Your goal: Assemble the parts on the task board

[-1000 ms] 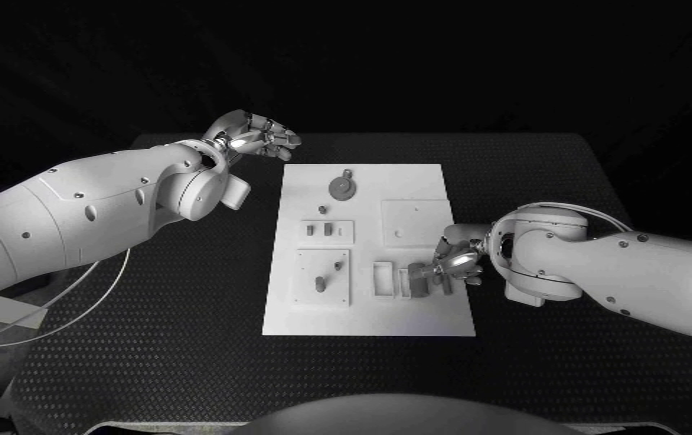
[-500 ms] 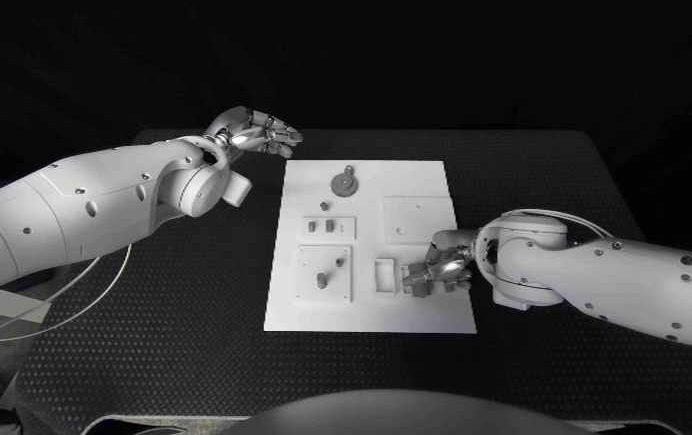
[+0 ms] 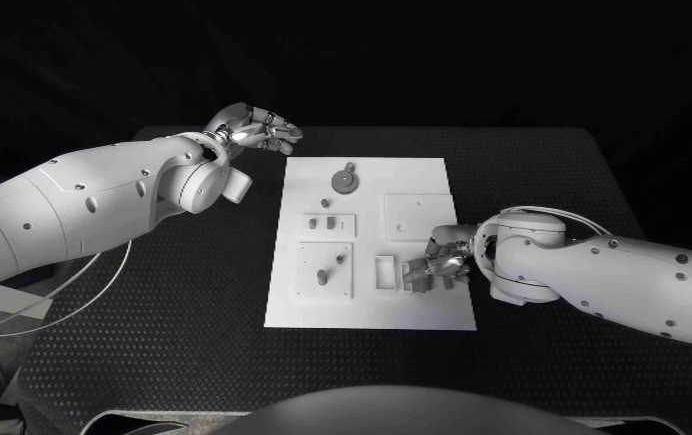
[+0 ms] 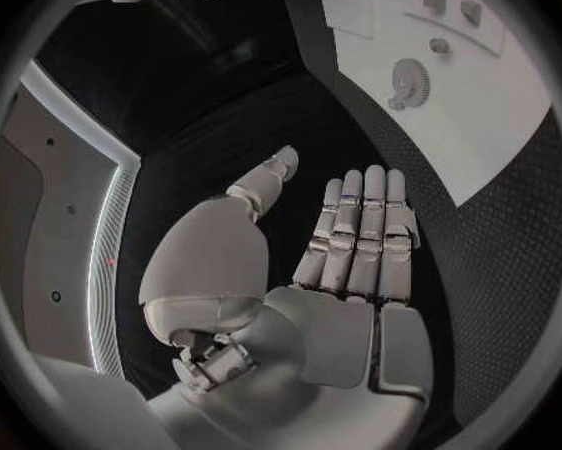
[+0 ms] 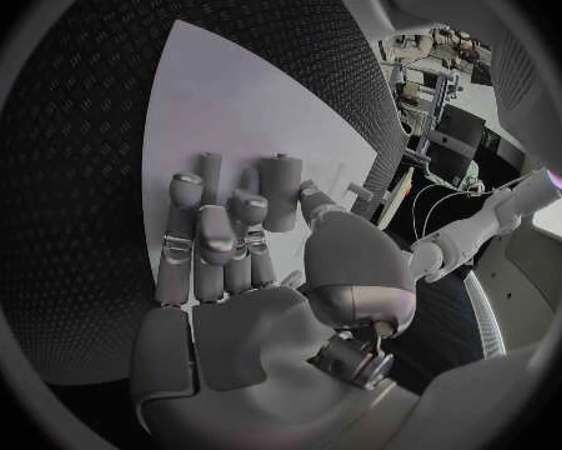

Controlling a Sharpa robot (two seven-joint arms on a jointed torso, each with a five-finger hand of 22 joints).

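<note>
The white task board (image 3: pixel 433 310) lies mid-table, also seen in the left wrist view (image 4: pixel 494 120). On it are a grey gear (image 3: pixel 343 183) (image 4: pixel 410 73), small pegs (image 3: pixel 322 277) in a square plate and an open rectangular slot (image 3: pixel 384 273). My right hand (image 3: pixel 440 267) is low over the board's right near part, beside that slot. In the right wrist view its thumb and fingers are still part open around a short grey part (image 5: pixel 279 190) against the board (image 5: pixel 219 100). My left hand (image 3: pixel 255 132) (image 4: pixel 356 240) hovers off the board's far left corner, fingers straight and holding nothing.
The black table (image 3: pixel 173 295) extends widely on both sides of the board. A cable (image 3: pixel 87 295) loops under my left arm at the table's left edge. A raised square plate (image 3: pixel 415 217) sits just beyond my right hand.
My right hand has shifted left and lower onto the board, closing around the grey part by the slot. The left hand has stayed almost still.
</note>
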